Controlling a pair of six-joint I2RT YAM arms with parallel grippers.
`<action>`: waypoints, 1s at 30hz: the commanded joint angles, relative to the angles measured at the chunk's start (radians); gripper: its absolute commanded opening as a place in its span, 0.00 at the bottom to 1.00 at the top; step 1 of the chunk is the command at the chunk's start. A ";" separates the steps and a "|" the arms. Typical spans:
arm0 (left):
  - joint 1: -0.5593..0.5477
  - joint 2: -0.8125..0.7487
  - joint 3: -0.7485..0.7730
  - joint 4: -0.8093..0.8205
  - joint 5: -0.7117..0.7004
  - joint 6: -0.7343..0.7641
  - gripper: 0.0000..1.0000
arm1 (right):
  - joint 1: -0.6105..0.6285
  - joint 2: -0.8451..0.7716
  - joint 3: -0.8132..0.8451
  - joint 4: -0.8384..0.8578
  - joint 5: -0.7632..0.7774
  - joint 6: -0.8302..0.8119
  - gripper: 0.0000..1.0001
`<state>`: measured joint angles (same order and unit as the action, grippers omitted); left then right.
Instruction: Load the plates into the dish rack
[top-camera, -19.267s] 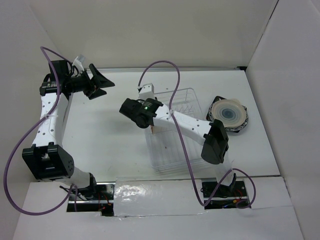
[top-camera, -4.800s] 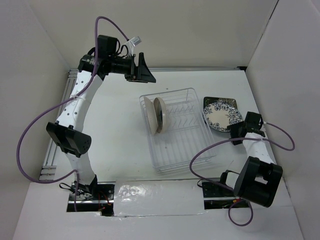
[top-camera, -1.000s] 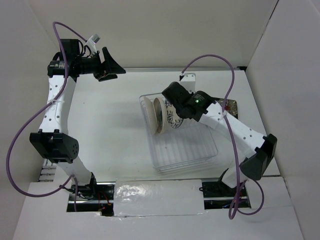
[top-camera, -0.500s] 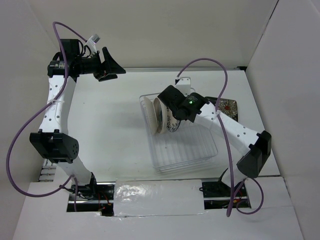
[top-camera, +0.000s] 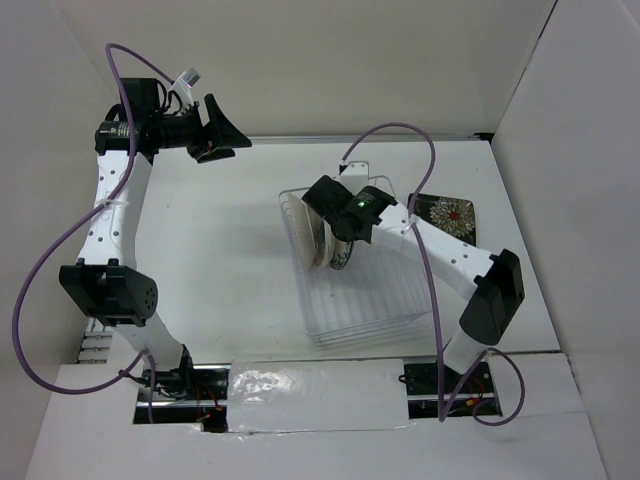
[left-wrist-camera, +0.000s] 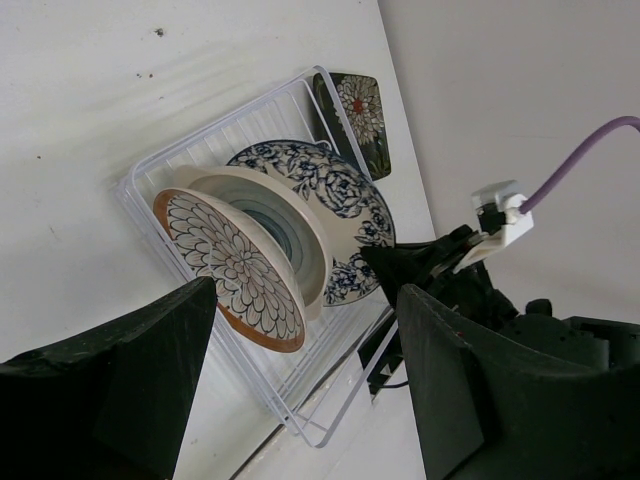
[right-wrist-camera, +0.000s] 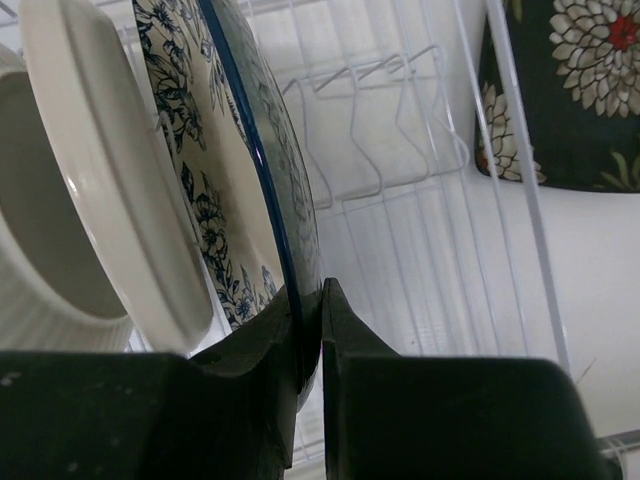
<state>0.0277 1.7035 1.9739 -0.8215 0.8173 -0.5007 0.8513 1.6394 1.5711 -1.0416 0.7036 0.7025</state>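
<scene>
Pinching the blue-floral plate (right-wrist-camera: 200, 170) inside the dish rack (top-camera: 370, 310) is the right pincer (right-wrist-camera: 315, 300); left pincer (top-camera: 228, 128) gapes, empty.

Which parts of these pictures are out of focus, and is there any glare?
Left wrist view: left gripper's black fingers blurred, brown-white radial-patterned round plate sharp. Right wrist view: right gripper's black fingers soft, blue floral plate clearer. Top view: even light, glare on shiny film.
</scene>
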 joint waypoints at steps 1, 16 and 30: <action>0.003 -0.036 0.011 0.028 0.034 0.004 0.84 | 0.015 -0.007 0.064 0.012 0.080 0.025 0.15; 0.003 -0.030 -0.003 0.036 0.043 0.004 0.84 | -0.035 -0.012 0.138 -0.037 0.108 -0.026 0.56; 0.003 -0.036 -0.012 0.038 0.033 0.005 0.84 | -0.512 -0.486 -0.329 0.239 -0.259 0.004 0.72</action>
<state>0.0277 1.7035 1.9678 -0.8135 0.8322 -0.5003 0.4622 1.2240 1.4040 -0.9195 0.6441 0.6514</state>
